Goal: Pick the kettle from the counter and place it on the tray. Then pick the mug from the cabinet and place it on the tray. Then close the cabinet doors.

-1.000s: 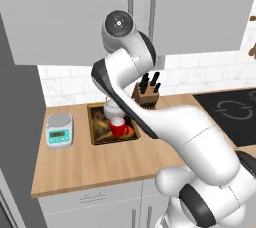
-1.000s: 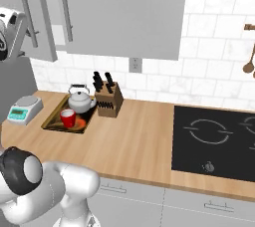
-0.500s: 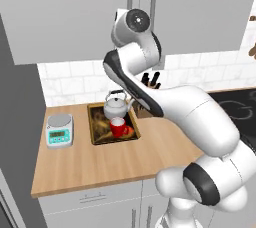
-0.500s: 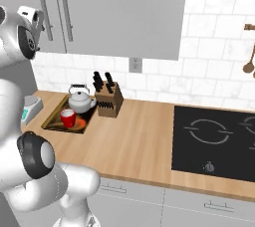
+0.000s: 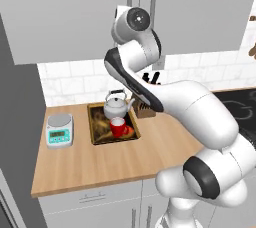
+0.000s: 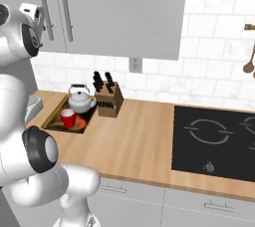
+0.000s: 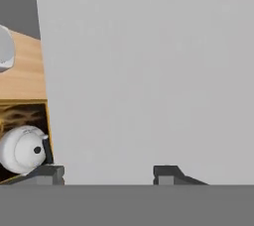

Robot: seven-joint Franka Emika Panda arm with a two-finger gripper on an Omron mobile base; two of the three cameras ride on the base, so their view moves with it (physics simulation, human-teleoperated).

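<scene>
Kettle (image 5: 116,106) and mug (image 5: 118,126) both stand on the tray (image 5: 91,124), at the left of the worktop (image 5: 100,162); I judge only the door step is left. In the hand view the kettle shows far left, below and beside me. To its right, the flat panel of a cabinet door (image 7: 149,71) lies straight ahead of my gripper (image 7: 109,173), its long edge upright. Gripper state: fingers spread, grasping nothing. From the base views both doors look shut or nearly so.
</scene>
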